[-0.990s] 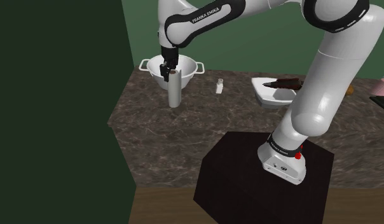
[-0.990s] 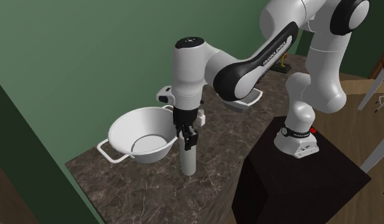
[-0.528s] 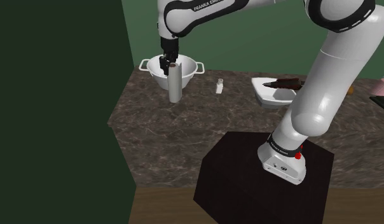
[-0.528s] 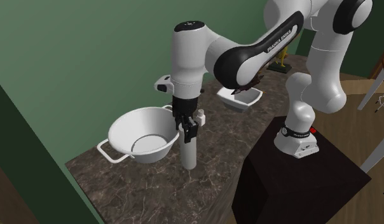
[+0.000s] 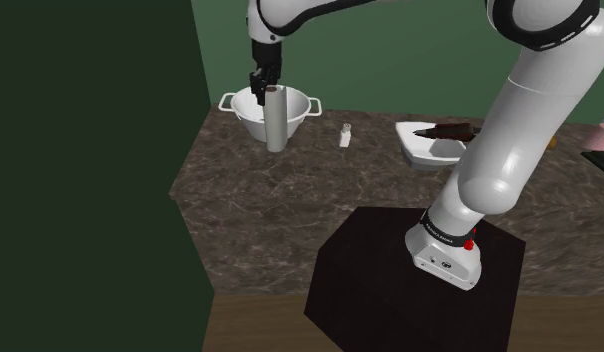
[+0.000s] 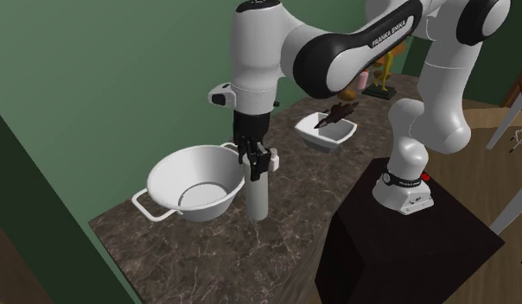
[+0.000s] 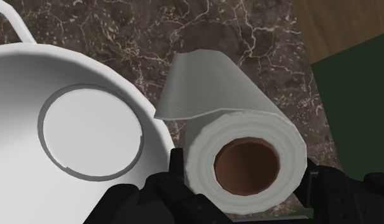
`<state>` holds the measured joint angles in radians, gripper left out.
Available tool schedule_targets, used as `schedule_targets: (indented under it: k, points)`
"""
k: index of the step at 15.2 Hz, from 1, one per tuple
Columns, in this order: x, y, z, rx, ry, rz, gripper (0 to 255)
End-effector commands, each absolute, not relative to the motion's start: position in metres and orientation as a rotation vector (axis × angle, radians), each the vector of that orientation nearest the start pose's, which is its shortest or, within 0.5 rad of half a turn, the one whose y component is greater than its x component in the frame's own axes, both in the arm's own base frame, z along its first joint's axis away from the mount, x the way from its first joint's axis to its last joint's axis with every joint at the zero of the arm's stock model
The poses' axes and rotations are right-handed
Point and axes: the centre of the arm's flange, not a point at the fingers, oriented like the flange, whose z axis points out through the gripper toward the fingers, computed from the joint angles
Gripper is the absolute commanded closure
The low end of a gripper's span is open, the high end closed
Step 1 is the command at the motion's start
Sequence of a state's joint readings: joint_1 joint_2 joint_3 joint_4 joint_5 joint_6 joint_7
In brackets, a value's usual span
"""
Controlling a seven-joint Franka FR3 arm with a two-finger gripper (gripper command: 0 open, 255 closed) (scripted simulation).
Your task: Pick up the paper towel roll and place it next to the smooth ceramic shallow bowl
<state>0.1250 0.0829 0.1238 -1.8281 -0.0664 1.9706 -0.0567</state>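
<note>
Finding 1, grip: your fingers (image 7: 313,178) are clamped on the upper end of the paper towel roll (image 7: 245,159), one on either side of it. The wrist view looks straight down into the brown core. A loose flap of sheet stands off the roll's side wall.

Finding 2, roll position: in the shoulder view the paper towel roll (image 5: 277,120) hangs upright under the fingers (image 5: 262,92), overlapping the near wall of the handled white bowl (image 5: 240,112). In the second exterior view the roll (image 6: 257,192) is just beside that bowl (image 6: 164,186), at the bowl's 3 o'clock. The fingers (image 6: 251,155) come down on it from 12 o'clock. The roll's lower end hangs clear of the desk.

Finding 3, target: the shallow white bowl (image 5: 415,150) sits well apart from the roll, at the roll's 3 o'clock in the shoulder view. A dark brown object (image 5: 445,130) lies across it. In the second exterior view this bowl (image 6: 320,136) is at the roll's 1 o'clock.

Finding 4, surroundings: a small white shaker (image 5: 345,134) stands between the roll and the shallow bowl, nearer the roll. The desk is dark veined stone against a green wall (image 5: 390,70). The arm's dark stand (image 5: 390,280) is at the roll's 5 o'clock.
</note>
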Motion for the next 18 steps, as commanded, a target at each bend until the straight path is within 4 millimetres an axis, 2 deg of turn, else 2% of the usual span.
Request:
schedule_targets:
  k: [1,18]
  points:
    - [0.576,0.141,0.5,-3.143,-0.521,-0.103,255]
    - [0.576,0.141,0.589,-3.143,-0.521,-0.103,255]
